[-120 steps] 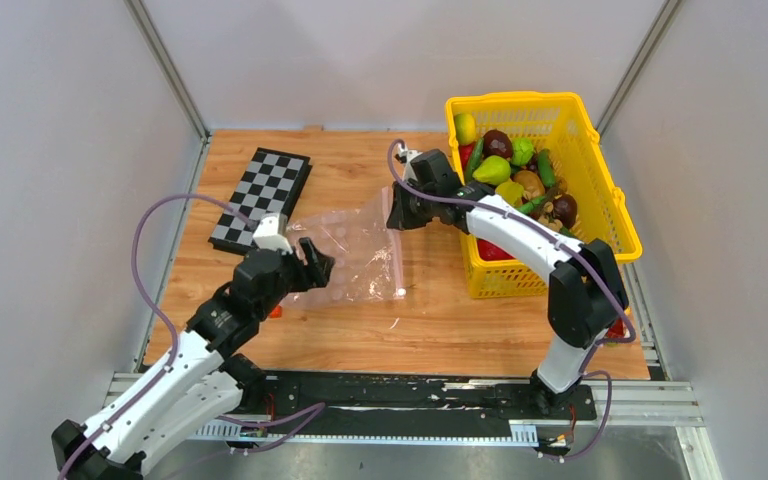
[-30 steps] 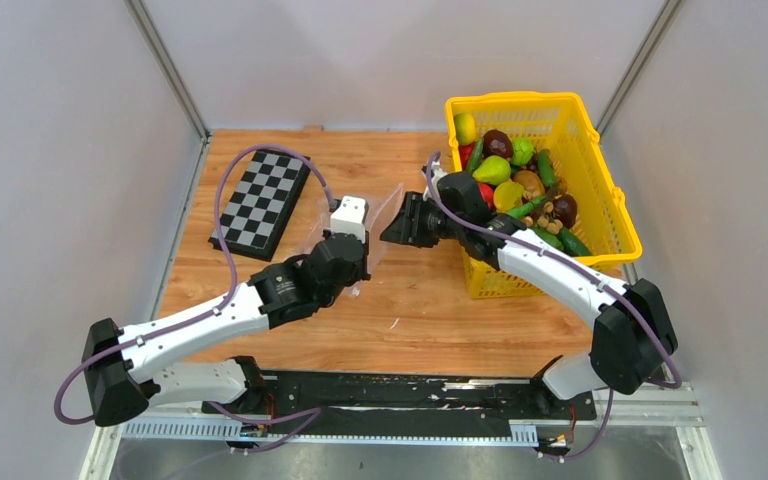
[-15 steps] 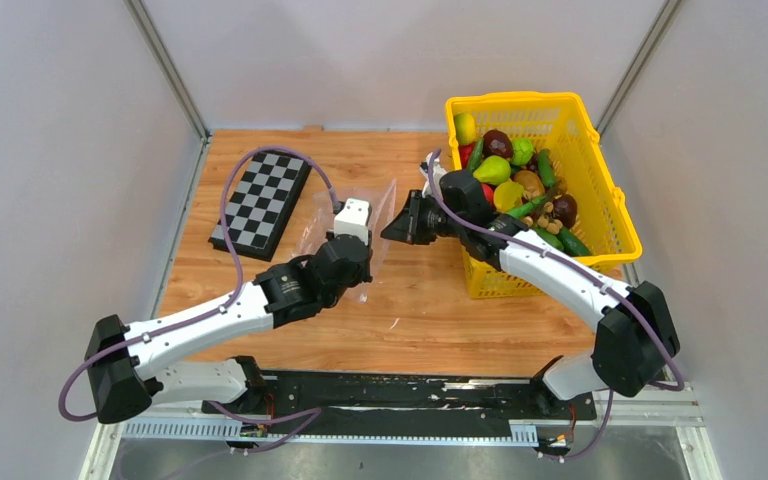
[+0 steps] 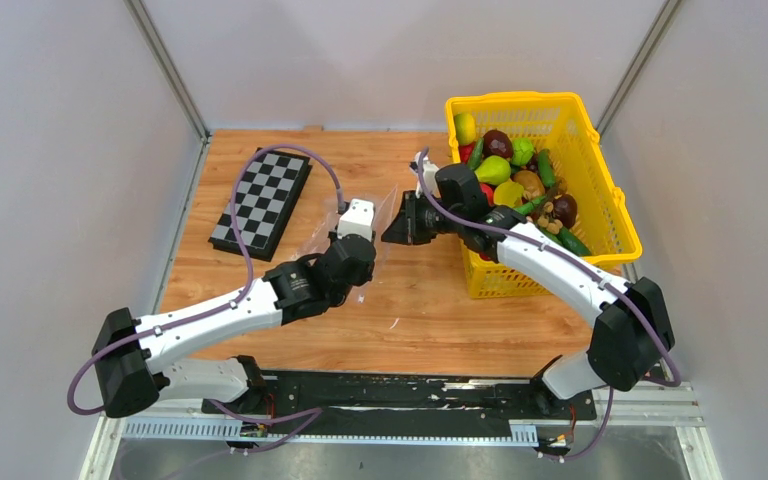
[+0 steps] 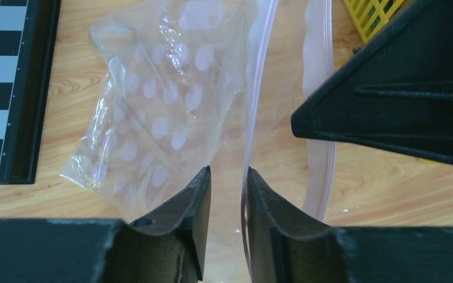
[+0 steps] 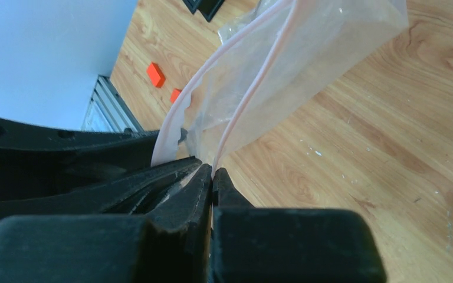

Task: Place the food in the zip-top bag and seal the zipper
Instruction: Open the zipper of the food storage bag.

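wooden table (image 4: 430, 322), chessboard (image 4: 260, 203), yellow basket (image 4: 508, 278)

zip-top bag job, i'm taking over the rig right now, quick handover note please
Right gripper: jaws shut on the zipper strip, holding one lip of the zip-top bag up.
Left gripper: jaws open, the other lip between them, not pinched.
Food: all in the yellow basket, none in the bag.
Left to do: spread the mouth, load the food, press the zipper shut.

One camera high behind — both wrist cameras close, sharing the bag (image 5: 153, 112).
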Controlling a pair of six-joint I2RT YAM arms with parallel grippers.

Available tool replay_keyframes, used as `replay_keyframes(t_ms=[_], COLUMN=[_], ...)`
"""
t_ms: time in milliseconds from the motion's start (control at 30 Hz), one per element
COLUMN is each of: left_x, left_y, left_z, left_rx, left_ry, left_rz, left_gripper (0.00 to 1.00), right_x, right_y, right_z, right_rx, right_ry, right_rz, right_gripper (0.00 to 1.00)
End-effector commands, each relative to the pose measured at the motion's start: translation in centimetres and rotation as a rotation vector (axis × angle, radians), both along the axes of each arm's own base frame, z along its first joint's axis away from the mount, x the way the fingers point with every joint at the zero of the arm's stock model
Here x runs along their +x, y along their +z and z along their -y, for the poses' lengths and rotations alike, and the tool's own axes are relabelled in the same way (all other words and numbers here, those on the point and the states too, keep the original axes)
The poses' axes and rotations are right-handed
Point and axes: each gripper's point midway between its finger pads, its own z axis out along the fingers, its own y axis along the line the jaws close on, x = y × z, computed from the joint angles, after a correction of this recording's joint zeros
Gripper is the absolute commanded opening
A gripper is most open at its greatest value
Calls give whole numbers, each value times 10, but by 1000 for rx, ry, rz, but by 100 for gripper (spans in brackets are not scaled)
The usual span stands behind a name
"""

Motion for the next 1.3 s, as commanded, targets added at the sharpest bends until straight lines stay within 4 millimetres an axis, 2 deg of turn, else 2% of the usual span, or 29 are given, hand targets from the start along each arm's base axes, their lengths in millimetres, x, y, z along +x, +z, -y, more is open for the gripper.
replay_keyframes(t_ms=[0, 200, 267, 400, 467, 533, 667, 733, 833, 1067, 1133, 1200, 1267], left_x=[9, 13, 12, 9, 6, 3, -5, -9, -15, -18, -16, -15, -14], left_y=[35, 31, 30, 34, 38, 44, 56, 59, 60, 59, 55, 51, 47], left_z=[3, 5, 6, 4, -2, -11, -40, -55, -63, -46, -45, -46, -47], left_rx=[-49, -10, -10, -28, -45, -78, -96, -91, -95, -157, -145, -140, -145], left_ry=[16, 20, 17, 16, 34, 66, 157, 208, 217, 161, 162, 175, 183], left_rz=[83, 80, 78, 70, 65, 66, 69, 62, 44, 15, 15, 16, 22], left_gripper=[37, 36, 29, 9, 0, 0, 0, 0, 0, 0, 0, 0, 0], right_x=[-8, -12, -11, -4, 4, 15, 26, 29, 27, 6, 3, 0, -4], right_y=[7, 11, 9, -1, -14, -29, -37, -31, -18, 3, 20, 41, 63], right_z=[-1, 0, 1, 8, 17, 30, 52, 58, 54, 23, 19, 20, 25], right_rx=[-33, -31, -39, -97, -173, -279, -406, -428, -407, -250, -207, -177, -155], right_ry=[112, 130, 125, 88, 48, -12, -90, -102, -58, 106, 126, 135, 132], right_rz=[63, 80, 77, 82, 77, 70, 91, 126, 164, 145, 176, 228, 290], right_gripper=[0, 0, 0, 0, 0, 0, 0, 0, 1, 7, 14, 36, 50])
